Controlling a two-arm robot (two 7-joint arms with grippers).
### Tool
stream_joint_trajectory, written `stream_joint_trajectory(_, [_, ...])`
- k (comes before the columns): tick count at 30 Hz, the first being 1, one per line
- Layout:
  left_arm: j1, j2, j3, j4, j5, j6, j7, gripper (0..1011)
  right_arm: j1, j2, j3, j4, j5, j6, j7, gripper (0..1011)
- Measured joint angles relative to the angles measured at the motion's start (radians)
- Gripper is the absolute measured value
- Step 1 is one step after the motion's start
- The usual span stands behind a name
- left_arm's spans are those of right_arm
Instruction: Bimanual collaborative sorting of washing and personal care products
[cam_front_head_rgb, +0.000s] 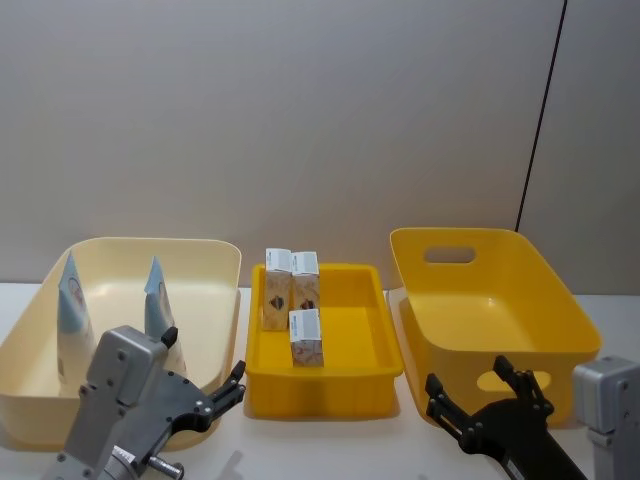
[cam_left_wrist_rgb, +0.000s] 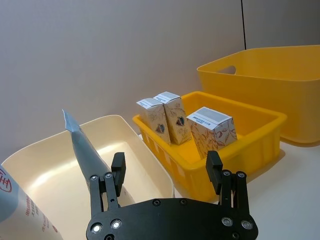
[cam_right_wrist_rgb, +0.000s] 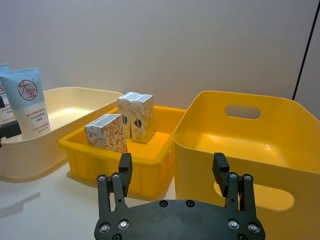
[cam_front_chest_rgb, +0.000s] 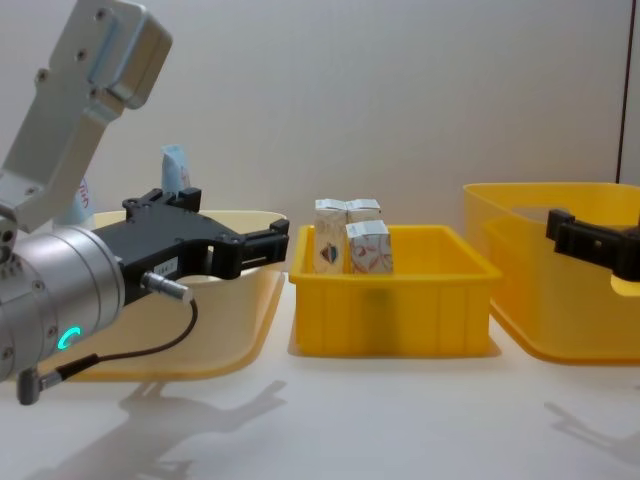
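Cartons (cam_front_head_rgb: 293, 305), three of them, sit in the middle tray (cam_front_head_rgb: 320, 395) on the worktop (cam_front_head_rgb: 330, 450). Nearest me, both arms hover short of the bins: the left gripper (cam_front_head_rgb: 205, 362) before the cream bin (cam_front_head_rgb: 200, 248), the right gripper (cam_front_head_rgb: 468, 378) before the yellow bin (cam_front_head_rgb: 560, 335), each with jaws spread and empty. Ahead and inward of both lies the front carton (cam_front_head_rgb: 306, 338), somewhat nearer the left jaws. It sits lower and broader than the upright pair (cam_front_head_rgb: 291, 283) behind. Two tubes (cam_front_head_rgb: 70, 300) stand in the cream bin.
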Motion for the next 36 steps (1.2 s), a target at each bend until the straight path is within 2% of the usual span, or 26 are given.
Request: stream_joint_trajectory(36, [0.000, 0.000, 0.000, 0.000, 0.000, 0.000, 0.000, 1003, 0.000, 0.000, 0.000, 0.000, 0.000, 0.000, 0.000, 999])
